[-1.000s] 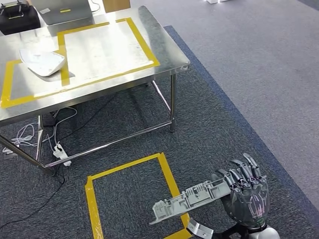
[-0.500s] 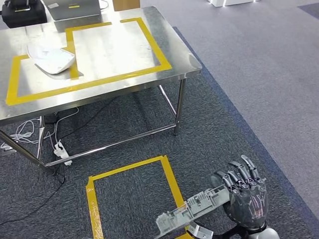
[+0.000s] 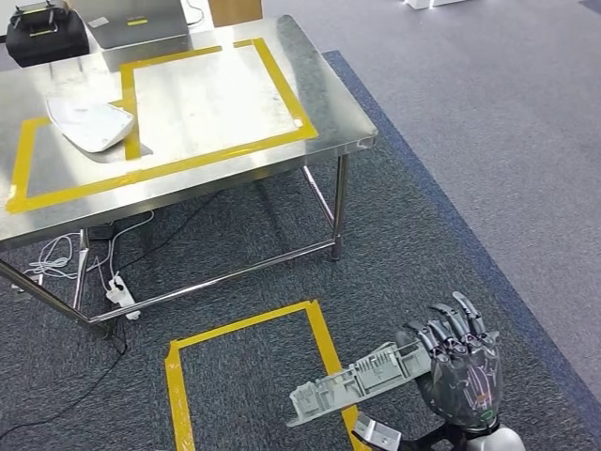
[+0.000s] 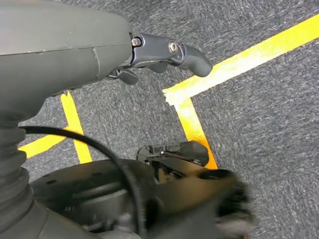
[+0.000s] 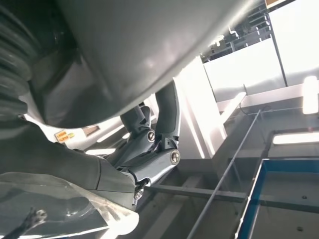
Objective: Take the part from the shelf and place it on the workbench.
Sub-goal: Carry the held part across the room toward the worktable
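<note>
My right hand [image 3: 460,371] sits low at the right of the head view and grips one end of a long grey plastic part [image 3: 362,381]. The part juts out to the left over the dark carpet, above a corner of a yellow tape square [image 3: 322,334]. The steel workbench [image 3: 333,108] stands ahead and to the left, marked with yellow tape rectangles. In the right wrist view the dark fingers [image 5: 158,149] of that hand are curled. My left hand [image 4: 150,55] hangs over the carpet, its fingers extended and nothing in them.
A white curved shell [image 3: 90,124] lies on the bench's left side. A black case [image 3: 44,33] and a grey device [image 3: 134,21] sit at its far edge. Cables and a power strip [image 3: 119,291] lie under the bench. Lighter grey floor [image 3: 496,113] runs along the right.
The whole picture has shifted a little, so the camera has moved. My right hand still holds the grey part in the same way.
</note>
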Action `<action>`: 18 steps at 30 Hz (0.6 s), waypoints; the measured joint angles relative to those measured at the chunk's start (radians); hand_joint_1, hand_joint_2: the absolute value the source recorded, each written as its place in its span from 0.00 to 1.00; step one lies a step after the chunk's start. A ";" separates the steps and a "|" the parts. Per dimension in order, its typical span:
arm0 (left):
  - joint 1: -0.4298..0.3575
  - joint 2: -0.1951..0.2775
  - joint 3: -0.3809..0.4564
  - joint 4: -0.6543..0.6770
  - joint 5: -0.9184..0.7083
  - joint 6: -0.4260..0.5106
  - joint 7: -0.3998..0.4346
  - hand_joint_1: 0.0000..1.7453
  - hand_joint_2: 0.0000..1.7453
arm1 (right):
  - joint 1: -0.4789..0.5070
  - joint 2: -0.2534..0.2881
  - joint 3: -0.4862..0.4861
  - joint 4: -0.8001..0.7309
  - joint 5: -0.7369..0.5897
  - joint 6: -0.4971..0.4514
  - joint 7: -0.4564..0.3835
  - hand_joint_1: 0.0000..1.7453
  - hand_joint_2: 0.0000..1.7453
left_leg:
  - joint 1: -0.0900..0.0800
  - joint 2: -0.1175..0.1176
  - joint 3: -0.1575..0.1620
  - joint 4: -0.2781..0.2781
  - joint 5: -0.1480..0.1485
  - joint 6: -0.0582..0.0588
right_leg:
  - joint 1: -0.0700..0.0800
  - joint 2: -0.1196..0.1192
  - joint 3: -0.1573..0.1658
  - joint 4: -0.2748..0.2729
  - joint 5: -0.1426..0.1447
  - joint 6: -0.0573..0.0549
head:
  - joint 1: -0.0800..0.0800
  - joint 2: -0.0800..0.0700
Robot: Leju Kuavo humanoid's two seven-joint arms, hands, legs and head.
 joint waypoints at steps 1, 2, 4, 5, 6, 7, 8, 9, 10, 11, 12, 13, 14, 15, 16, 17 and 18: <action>0.001 0.000 0.000 0.000 0.000 0.000 0.000 0.00 1.00 | 0.000 0.000 0.000 0.001 0.000 0.000 0.000 1.00 1.00 | 0.001 0.000 -0.013 0.010 0.015 0.000 | 0.000 0.001 0.006 0.000 -0.005 0.001 | 0.000 0.000; 0.002 0.001 0.000 0.000 0.000 0.000 0.000 0.00 1.00 | 0.000 0.000 0.000 0.003 0.000 0.000 0.000 1.00 1.00 | 0.001 0.000 -0.007 -0.020 0.050 0.002 | 0.000 0.001 0.015 0.000 -0.011 0.002 | 0.000 0.000; 0.002 0.002 0.000 0.000 0.000 0.000 0.000 0.00 1.00 | 0.000 0.000 0.000 0.004 -0.001 0.000 0.000 1.00 1.00 | 0.000 0.001 0.038 -0.144 0.134 0.010 | 0.000 0.002 0.031 -0.001 -0.024 0.006 | 0.000 0.000; 0.002 0.002 0.000 0.000 0.000 0.000 0.000 0.00 1.00 | 0.000 0.000 0.000 0.004 -0.001 0.000 0.001 1.00 1.00 | -0.003 0.002 0.063 -0.200 0.156 0.016 | 0.001 0.003 0.037 -0.001 -0.031 0.012 | 0.000 0.000; 0.000 0.002 0.000 0.000 0.000 0.000 -0.001 0.00 1.00 | -0.001 0.000 0.001 0.004 -0.002 0.000 0.001 1.00 1.00 | -0.006 0.003 0.078 -0.235 0.159 0.021 | 0.002 0.003 0.037 -0.001 -0.036 0.018 | -0.001 0.000; -0.001 0.002 0.000 0.000 0.000 0.000 -0.001 0.00 1.00 | -0.001 0.000 0.001 0.004 -0.002 0.000 0.001 1.00 1.00 | -0.009 0.004 0.085 -0.248 0.149 0.026 | 0.002 0.002 0.034 -0.004 -0.039 0.024 | -0.001 0.000; -0.001 0.002 0.000 0.000 0.001 0.000 -0.002 0.00 1.00 | -0.001 0.000 0.001 0.004 -0.003 0.000 0.001 1.00 1.00 | -0.011 0.005 0.089 -0.259 0.142 0.031 | 0.002 0.001 0.036 -0.007 -0.041 0.030 | -0.002 0.000; 0.000 0.003 0.000 0.000 0.001 0.001 -0.004 0.00 1.00 | -0.001 0.000 0.001 0.004 -0.004 0.000 0.001 1.00 1.00 | -0.009 0.004 0.094 -0.267 0.138 0.036 | 0.001 0.000 0.038 -0.011 -0.043 0.036 | -0.001 0.000; 0.001 0.003 0.000 0.000 0.001 0.004 -0.008 0.00 1.00 | 0.000 0.000 0.001 0.004 -0.006 0.000 0.000 1.00 1.00 | -0.007 0.004 0.102 -0.275 0.138 0.042 | 0.001 0.001 0.040 -0.007 -0.049 0.041 | -0.001 0.000; 0.002 0.003 0.000 0.000 0.001 0.008 -0.013 0.00 1.00 | 0.000 0.000 0.001 0.003 -0.009 0.000 -0.001 1.00 1.00 | -0.004 0.004 0.111 -0.284 0.138 0.048 | 0.001 0.002 0.033 0.013 -0.061 0.045 | 0.000 0.000; 0.001 0.002 0.000 0.000 0.002 0.011 -0.019 0.00 1.00 | 0.000 0.000 0.000 0.003 -0.012 0.000 -0.003 1.00 1.00 | -0.002 0.004 0.118 -0.290 0.137 0.053 | 0.000 0.004 0.012 0.056 -0.082 0.048 | 0.002 0.000; 0.000 0.002 0.000 0.000 0.002 0.015 -0.026 0.00 1.00 | 0.001 0.000 0.000 0.003 -0.015 0.000 -0.006 1.00 1.00 | -0.003 0.004 0.123 -0.291 0.134 0.058 | 0.001 0.006 -0.025 0.119 -0.107 0.050 | 0.003 0.000; -0.001 0.001 0.000 0.000 0.002 0.017 -0.030 0.00 1.00 | 0.003 0.000 0.000 0.004 -0.016 0.000 -0.009 1.00 1.00 | -0.004 0.004 0.126 -0.291 0.129 0.061 | 0.001 0.007 -0.070 0.187 -0.130 0.052 | 0.003 0.000; -0.001 0.001 0.000 0.000 0.002 0.018 -0.033 0.00 1.00 | 0.006 0.000 0.000 0.004 -0.018 0.000 -0.012 1.00 1.00 | -0.005 0.004 0.130 -0.291 0.123 0.063 | 0.000 0.007 -0.111 0.240 -0.138 0.054 | 0.004 0.000; 0.000 0.001 0.000 0.000 0.002 0.018 -0.036 0.00 1.00 | 0.008 0.000 0.000 0.005 -0.019 0.000 -0.016 1.00 1.00 | -0.006 0.003 0.137 -0.291 0.116 0.064 | 0.000 0.007 -0.137 0.260 -0.123 0.055 | 0.004 0.000; 0.001 0.002 0.000 0.000 0.002 0.019 -0.037 0.00 1.00 | 0.010 0.000 0.000 0.005 -0.021 0.000 -0.020 1.00 1.00 | -0.007 0.002 0.147 -0.291 0.108 0.063 | 0.000 0.007 -0.142 0.242 -0.088 0.055 | 0.004 0.000; 0.002 0.001 0.000 0.000 0.001 0.019 -0.038 0.00 1.00 | 0.010 0.000 0.000 0.006 -0.023 0.000 -0.024 1.00 1.00 | -0.007 0.001 0.159 -0.291 0.099 0.061 | 0.000 0.007 -0.128 0.188 -0.039 0.054 | 0.004 0.000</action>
